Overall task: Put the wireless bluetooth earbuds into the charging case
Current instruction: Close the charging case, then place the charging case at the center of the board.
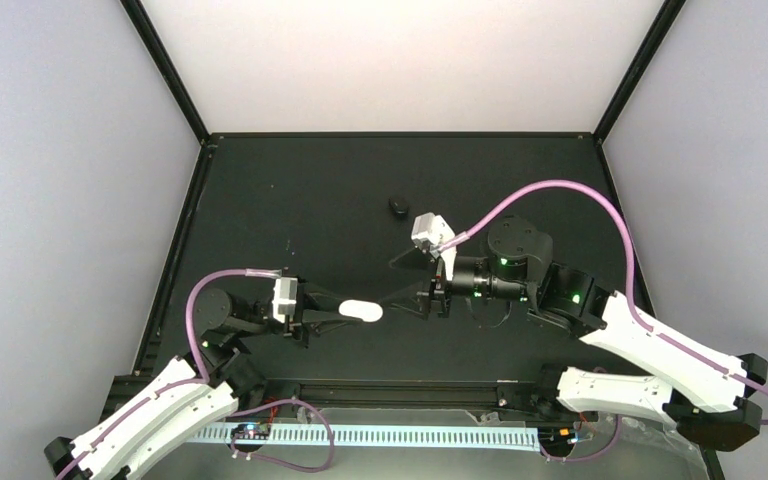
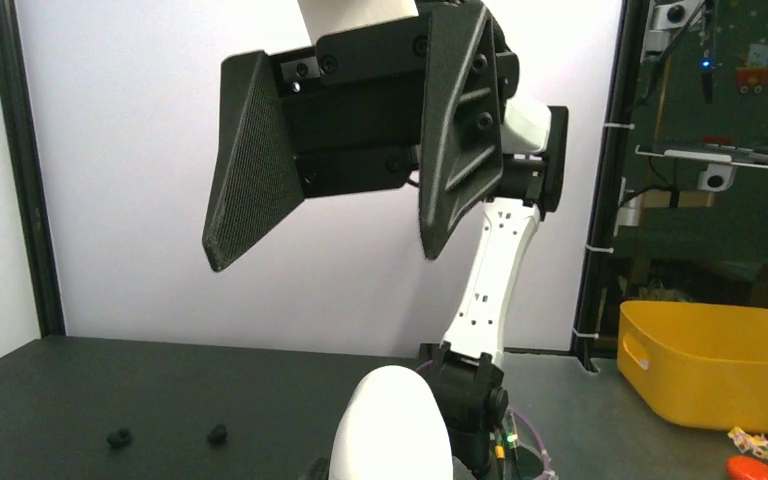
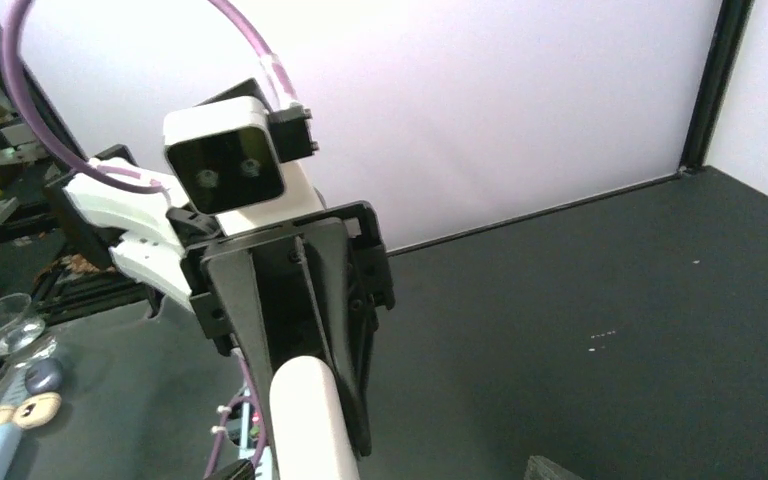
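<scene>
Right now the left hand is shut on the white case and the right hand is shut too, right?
No: the right hand is open, jaws spread wide in the left wrist view. The left hand is indeed shut on the white case.

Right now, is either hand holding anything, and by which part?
The left hand grips the white charging case by one end; the rest sticks out toward the right hand, which is open and empty.

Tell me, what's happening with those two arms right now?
Left gripper shut on white case. Right gripper open, facing it. Earbuds on the table. Black oval lies farther back, out of the way.
</scene>
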You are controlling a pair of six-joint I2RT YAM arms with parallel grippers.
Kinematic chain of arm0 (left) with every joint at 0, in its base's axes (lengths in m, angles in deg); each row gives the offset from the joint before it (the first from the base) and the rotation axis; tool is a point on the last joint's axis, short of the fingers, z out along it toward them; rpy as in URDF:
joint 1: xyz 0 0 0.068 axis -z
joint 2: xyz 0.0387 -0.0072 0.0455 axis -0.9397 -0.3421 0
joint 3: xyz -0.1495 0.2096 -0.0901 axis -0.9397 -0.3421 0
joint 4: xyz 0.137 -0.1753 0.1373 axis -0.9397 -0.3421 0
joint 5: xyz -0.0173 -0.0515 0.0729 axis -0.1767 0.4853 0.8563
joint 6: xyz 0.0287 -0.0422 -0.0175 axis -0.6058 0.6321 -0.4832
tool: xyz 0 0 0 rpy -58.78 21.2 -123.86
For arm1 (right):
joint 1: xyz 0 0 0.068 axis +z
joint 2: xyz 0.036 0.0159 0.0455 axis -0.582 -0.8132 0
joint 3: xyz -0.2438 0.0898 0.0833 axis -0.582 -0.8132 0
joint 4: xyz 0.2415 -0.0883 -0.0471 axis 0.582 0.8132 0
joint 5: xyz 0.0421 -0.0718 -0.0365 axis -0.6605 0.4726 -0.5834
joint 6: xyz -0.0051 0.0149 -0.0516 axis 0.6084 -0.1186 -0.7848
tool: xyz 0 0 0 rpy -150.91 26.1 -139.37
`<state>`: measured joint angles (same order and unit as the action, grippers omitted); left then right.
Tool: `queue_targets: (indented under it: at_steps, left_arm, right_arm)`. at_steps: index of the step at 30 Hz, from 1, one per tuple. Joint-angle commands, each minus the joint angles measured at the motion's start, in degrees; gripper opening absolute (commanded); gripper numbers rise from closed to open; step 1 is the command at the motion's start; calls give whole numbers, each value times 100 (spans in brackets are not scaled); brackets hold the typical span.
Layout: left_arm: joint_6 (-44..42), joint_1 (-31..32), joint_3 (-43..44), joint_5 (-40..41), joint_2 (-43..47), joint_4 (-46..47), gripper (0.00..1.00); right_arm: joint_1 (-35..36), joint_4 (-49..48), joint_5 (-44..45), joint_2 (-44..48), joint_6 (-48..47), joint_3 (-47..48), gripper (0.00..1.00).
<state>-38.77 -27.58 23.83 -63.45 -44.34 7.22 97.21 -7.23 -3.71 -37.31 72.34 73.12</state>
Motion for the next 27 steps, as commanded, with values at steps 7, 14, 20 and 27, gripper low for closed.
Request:
queue_targets:
  at_steps: [7, 14, 20, 27]
  left_arm:
    - [377, -5, 1090, 3084, -1041, -1863, 2]
    - [1497, -1019, 2168, 3365, -3326, -2793, 2]
    - [1988, -2138, 2401, 1975, -5316, -2178, 1]
    - [1849, -2622, 3210, 1690, -7067, -2440, 1]
  right_arm:
    - [-24, -1007, 3641, 1028, 1125, -2002, 70]
    - [-19, -1062, 3763, 1443, 1489, -2820, 70]
    - [-22, -784, 3568, 1463, 1523, -3011, 71]
    - [-19, -669, 3177, 1380, 1660, -3038, 72]
